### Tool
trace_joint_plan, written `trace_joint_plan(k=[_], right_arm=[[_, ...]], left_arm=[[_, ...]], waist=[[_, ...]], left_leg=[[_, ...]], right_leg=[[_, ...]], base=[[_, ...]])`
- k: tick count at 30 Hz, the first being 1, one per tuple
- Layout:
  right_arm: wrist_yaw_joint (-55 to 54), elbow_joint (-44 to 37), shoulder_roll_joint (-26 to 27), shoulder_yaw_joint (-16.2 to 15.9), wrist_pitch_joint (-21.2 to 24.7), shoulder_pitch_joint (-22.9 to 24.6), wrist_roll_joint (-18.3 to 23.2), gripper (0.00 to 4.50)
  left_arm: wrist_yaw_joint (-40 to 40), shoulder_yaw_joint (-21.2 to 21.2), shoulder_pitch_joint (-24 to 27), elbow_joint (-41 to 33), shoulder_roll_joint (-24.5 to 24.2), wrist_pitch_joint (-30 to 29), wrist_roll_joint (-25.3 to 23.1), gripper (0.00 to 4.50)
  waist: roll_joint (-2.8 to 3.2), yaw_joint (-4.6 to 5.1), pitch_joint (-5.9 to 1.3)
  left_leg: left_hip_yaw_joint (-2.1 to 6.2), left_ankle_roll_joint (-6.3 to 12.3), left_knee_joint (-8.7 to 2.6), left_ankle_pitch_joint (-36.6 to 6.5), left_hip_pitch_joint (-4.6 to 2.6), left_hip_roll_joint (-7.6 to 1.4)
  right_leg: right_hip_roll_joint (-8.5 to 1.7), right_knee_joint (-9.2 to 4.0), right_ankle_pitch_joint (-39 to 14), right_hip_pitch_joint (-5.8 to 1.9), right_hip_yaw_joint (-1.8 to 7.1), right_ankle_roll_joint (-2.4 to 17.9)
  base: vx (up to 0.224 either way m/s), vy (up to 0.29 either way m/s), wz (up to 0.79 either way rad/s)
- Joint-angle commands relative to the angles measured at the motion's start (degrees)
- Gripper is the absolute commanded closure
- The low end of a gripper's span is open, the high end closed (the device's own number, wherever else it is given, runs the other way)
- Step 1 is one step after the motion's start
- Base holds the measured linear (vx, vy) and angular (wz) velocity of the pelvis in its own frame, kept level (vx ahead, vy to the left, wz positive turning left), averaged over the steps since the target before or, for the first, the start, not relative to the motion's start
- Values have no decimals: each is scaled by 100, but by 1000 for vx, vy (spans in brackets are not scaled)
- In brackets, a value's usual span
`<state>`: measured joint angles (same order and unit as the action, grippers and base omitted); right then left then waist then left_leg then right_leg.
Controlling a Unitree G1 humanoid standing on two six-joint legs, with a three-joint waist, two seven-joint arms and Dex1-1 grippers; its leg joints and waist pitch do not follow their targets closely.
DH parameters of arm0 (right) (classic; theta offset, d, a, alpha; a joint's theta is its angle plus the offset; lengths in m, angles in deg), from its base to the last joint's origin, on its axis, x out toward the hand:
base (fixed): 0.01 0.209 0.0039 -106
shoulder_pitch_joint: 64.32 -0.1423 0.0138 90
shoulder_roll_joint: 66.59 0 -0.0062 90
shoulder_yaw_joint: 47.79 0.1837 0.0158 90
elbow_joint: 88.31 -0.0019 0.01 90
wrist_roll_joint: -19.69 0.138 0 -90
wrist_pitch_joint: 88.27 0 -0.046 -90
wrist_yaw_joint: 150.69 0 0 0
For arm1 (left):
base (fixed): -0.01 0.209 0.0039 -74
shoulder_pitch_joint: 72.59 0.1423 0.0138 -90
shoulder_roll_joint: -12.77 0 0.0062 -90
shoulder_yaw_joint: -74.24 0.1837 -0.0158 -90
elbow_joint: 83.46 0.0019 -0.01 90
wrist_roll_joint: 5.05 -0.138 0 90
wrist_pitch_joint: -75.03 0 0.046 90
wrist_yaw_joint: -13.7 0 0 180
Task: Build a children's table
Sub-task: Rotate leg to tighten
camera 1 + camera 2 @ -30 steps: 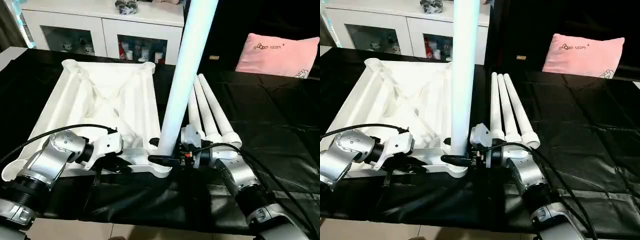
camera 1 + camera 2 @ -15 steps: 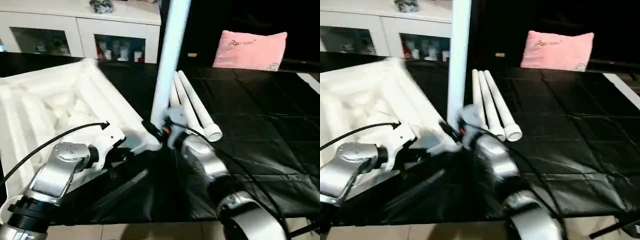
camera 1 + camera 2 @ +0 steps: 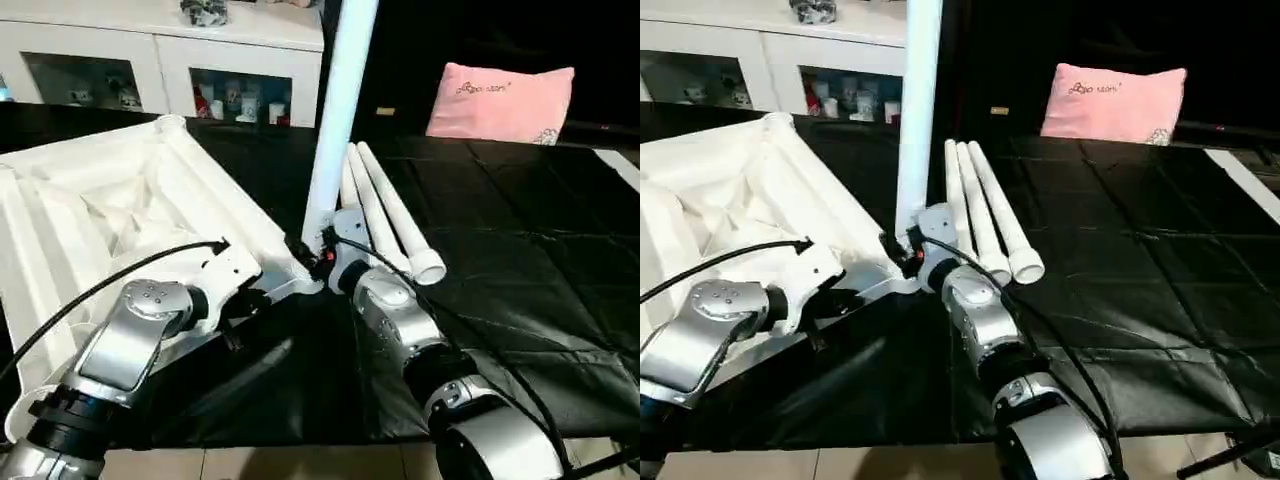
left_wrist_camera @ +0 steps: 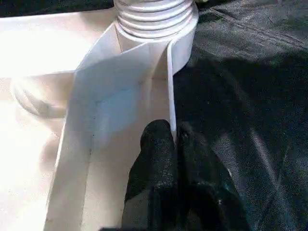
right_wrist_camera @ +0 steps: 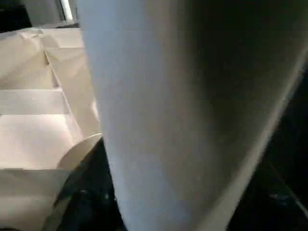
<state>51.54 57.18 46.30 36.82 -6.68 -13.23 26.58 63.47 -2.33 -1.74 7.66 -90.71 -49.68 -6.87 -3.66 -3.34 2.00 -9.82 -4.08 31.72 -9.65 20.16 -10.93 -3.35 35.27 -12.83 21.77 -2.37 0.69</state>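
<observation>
The white tabletop (image 3: 120,215) lies upside down on the black-covered desk (image 3: 520,250), ribbed underside up, spreading toward ten o'clock in the head views. One white leg (image 3: 335,110) stands upright in the corner socket (image 4: 156,21) at the tabletop's near right corner, rising out of the top of the picture. In the left wrist view its ridged base sits inside that round socket.

The left gripper (image 4: 175,139) is on the tabletop's thin edge wall just beside that socket, its jaws closed on the wall, one black finger on each side. The right gripper (image 3: 318,255) is at the foot of the upright leg, right at the socket; the leg sits close in front of the right wrist camera, but whether the jaws clamp it or stand open around it I cannot tell.

Three spare legs (image 3: 385,215) lie side by side on the desk just beside the upright one, at about two o'clock from the socket, wide ends toward the robot.

At one o'clock, far back, a pink pillow (image 3: 500,100) carries small dark printed writing, too small to read. A white glass-doored cabinet (image 3: 160,70) stands at eleven o'clock with small items behind the glass.
</observation>
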Motion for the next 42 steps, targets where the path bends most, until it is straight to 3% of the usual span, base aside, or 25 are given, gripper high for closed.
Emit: trace_joint_plan(k=[1,6,7,8,9,11,12,14,15,19,24,32,33,36,37,42], right_arm=[[-46,549,-57,-32,363,255,-145,158],[121,250,-209,-156,81,382,-261,111],[284,-27,-253,-138,74,517,-212,102],[309,-73,-255,-127,72,539,-194,94],[450,-332,-257,-62,115,666,-68,77],[523,-528,-287,-62,105,756,-36,62],[603,-741,-321,-51,156,856,25,51],[744,-1218,-446,-62,186,1088,96,41],[827,-1370,-481,-72,197,1159,143,26],[984,-2026,-577,-75,416,1438,253,12],[1343,-2879,-789,-217,796,1811,389,12],[2028,-3659,-1109,-413,914,2099,582,12],[2289,-3908,-1278,-424,1112,2108,699,12],[2413,-4058,-1392,-424,1240,2113,759,12],[2558,-4184,-1558,-418,1331,2106,802,12],[3283,-4494,-2167,-468,1474,2140,885,12]], left_arm=[[86,160,-157,5,1,88,16,450],[139,162,-243,205,-37,179,14,450],[155,161,-273,315,-40,238,5,450],[157,162,-278,333,-41,248,4,450],[161,168,-293,403,-50,289,6,450],[163,170,-305,455,-58,319,9,450],[167,181,-315,519,-78,364,-5,450],[189,234,-346,704,-146,531,-63,450],[199,250,-359,754,-165,576,-79,450],[240,268,-396,949,-216,750,-103,450],[314,270,-441,1186,-270,995,-125,450],[595,319,-437,1499,-390,1592,-48,450],[867,385,-392,1584,-486,1981,-19,450],[1033,427,-371,1640,-541,2255,-15,450],[1235,480,-356,1693,-611,2571,-7,450],[1616,578,-436,1778,-717,2873,37,450]], waist=[[249,-8,-194],[307,-63,-211],[347,-92,-217],[336,-110,-226],[400,-128,-213],[385,-135,-201],[421,-149,-208],[385,-159,-211],[422,-161,-208],[450,-165,-180],[436,-169,-188],[402,-183,-193],[372,-179,-200],[392,-181,-220],[356,-196,-221],[340,-240,-235]], left_leg=[[99,-373,-447,-2385,-86,-239],[81,-344,-422,-1995,-59,-229],[74,-314,-406,-1869,-47,-221],[68,-306,-398,-1780,-45,-235],[80,-298,-407,-1720,-32,-227],[71,-240,-408,-1756,-35,-227],[73,-253,-402,-1740,-44,-231],[62,-182,-385,-1561,-24,-212],[60,-155,-375,-1491,-13,-211],[70,-144,-391,-1581,-10,-216],[74,-121,-388,-1515,-14,-220],[66,-44,-363,-1393,-4,-215],[70,-15,-360,-1305,1,-212],[62,28,-335,-1099,2,-218],[59,60,-325,-1028,-6,-215],[37,146,-294,-911,-11,-215]], right_leg=[[-401,-492,-1241,-37,286,945],[-394,-462,-834,-92,275,1031],[-395,-446,-644,-120,281,1062],[-406,-436,-524,-128,281,1078],[-401,-412,-449,-142,274,1100],[-398,-438,-509,-151,272,1092],[-407,-431,-505,-145,274,1099],[-397,-428,-410,-180,274,1085],[-407,-423,-375,-177,277,1094],[-407,-466,-775,-181,272,1021],[-403,-464,-803,-183,271,978],[-420,-459,-817,-182,273,956],[-418,-448,-728,-192,269,973],[-408,-395,-317,-199,261,1025],[-411,-388,-233,-201,259,1047],[-412,-359,-20,-211,250,1098]], base=[[0,0,0],[0,0,0],[0,0,0],[0,0,0],[0,0,0],[0,0,0],[0,0,0],[0,0,0],[0,0,0],[0,0,0],[0,0,0],[0,0,0],[0,0,0],[0,0,0],[0,0,0],[0,0,0]])
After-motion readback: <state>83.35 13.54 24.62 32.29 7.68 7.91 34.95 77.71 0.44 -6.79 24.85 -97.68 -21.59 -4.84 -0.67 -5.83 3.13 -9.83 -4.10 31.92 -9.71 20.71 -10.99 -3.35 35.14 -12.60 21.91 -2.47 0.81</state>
